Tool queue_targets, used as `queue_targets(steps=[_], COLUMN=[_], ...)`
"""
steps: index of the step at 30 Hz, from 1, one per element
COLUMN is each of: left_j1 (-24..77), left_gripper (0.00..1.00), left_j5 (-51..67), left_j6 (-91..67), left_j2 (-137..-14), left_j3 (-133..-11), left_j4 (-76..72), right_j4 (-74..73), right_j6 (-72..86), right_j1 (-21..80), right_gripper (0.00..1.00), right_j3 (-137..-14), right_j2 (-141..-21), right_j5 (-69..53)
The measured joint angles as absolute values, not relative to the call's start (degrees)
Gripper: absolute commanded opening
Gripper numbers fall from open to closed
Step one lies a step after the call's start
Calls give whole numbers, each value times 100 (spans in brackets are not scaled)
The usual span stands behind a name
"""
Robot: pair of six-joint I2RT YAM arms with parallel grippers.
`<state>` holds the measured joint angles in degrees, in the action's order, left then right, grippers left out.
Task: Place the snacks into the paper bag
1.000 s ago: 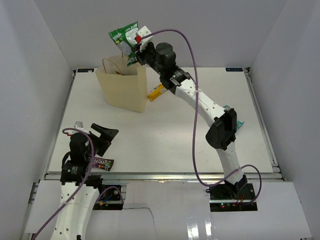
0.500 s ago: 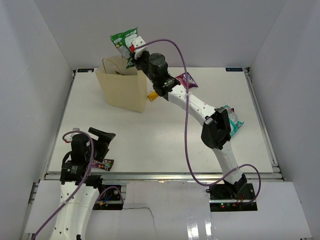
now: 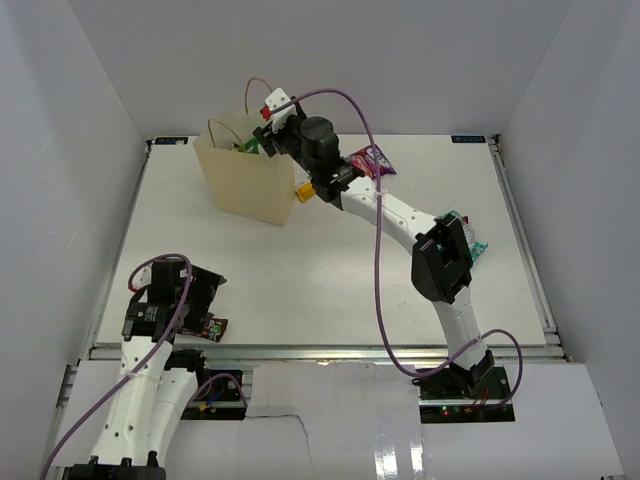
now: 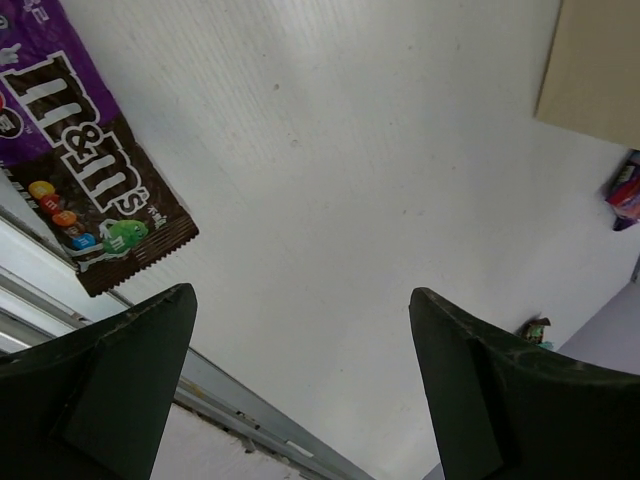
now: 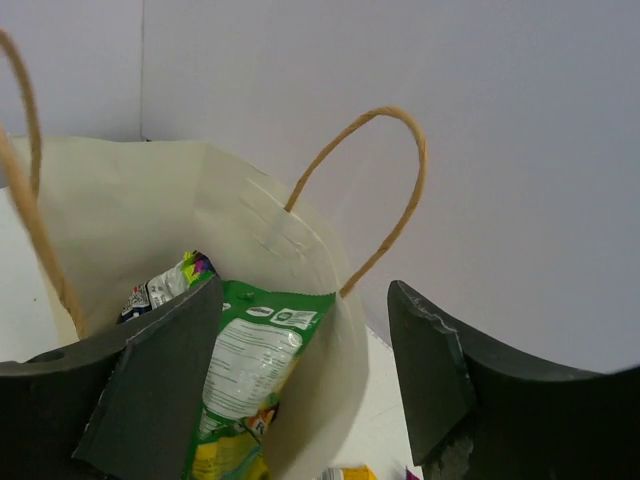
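The right gripper (image 5: 296, 385) is held over the mouth of the paper bag (image 3: 243, 188) with its fingers spread and nothing pinched. The green packet (image 5: 252, 365) is seen inside the bag, beside another packet (image 5: 160, 286) half hidden by a finger. The left gripper (image 4: 300, 375) is spread wide above the table (image 3: 300, 270), near the candy pack (image 4: 85, 185). A yellow bar (image 3: 305, 190) lies just beside the bag. A teal packet (image 3: 478, 243) is partly covered by the right arm.

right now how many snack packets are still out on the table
4: candy pack at the near edge by the left arm, yellow bar beside the paper bag, pink packet farther back, teal packet partly behind the right arm. More could be hidden.
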<state>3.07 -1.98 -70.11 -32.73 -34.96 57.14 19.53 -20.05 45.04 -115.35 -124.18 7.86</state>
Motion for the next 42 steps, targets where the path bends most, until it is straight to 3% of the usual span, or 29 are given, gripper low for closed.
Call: queue_targets(steps=[4,13,18,25,28,31,32,33,42], left_j1=[307,307,307,307,294,294,294,294,294], left_gripper=[98,98,98,88,73,47,30,22,7], left_j5=[-355,-731,-873,-965,-875,-786,-768,-757,-250], left_j6=[-7008,-7017,-7013,-6993,-7019,-7085,-7111,-7144,-6112], left_j2=[-3785,-5553,-6353,-6967,-7159,-7100,-7054,-7002,-6337], left_j3=[-3667,-3887,-3885,-3671,-3542,-3465,-3433,-3413,-3496], left_j4=[6007,6556,6528,5876,5627,5391,5325,5304,4578], right_j4=[1682,425,-25,-674,-788,-816,-840,-867,-1162], right_j6=[-2121,-2576,-2585,-2484,-2418,-2390,-2377,-2373,-2362], right_j1=[4495,3603,2633,1594,1334,1166,1107,1066,668], right_gripper=[95,97,97,97,97,97,97,97,97], right_j3=[-11076,-8799,-7299,-5896,-5671,-5542,-5487,-5443,-4980], right_j2=[-11778,-9019,-7955,-7157,-6834,-6528,-6414,-6324,-5854], right_j5=[373,-1997,-2541,-2904,-3028,-3129,-3157,-3177,-3190])
